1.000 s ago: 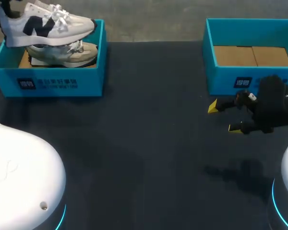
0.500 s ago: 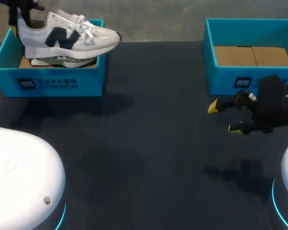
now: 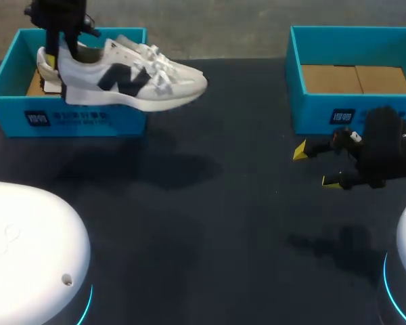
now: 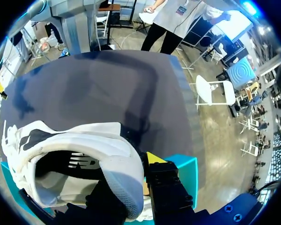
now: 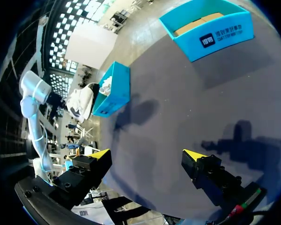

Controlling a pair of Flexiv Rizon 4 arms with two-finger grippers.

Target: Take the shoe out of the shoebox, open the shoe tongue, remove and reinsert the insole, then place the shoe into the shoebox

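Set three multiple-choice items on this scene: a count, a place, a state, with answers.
1. How many blue shoeboxes stand on the table? A) one B) two C) three
2. Where is the shoe? A) flat on the table B) inside a shoebox C) in the air, held by the left gripper
3. The right gripper is: A) open, empty B) shut on the shoe C) shut on an insole
Answers: 1 B, left shoebox and right shoebox. 2 C, clamped at its heel. 3 A, jaws apart, nothing between.

A dark, matte surface (image 3: 216, 217) spreads wide under even overhead light. Soft, blurred shadows lie on the surface's far-left and near-right parts.
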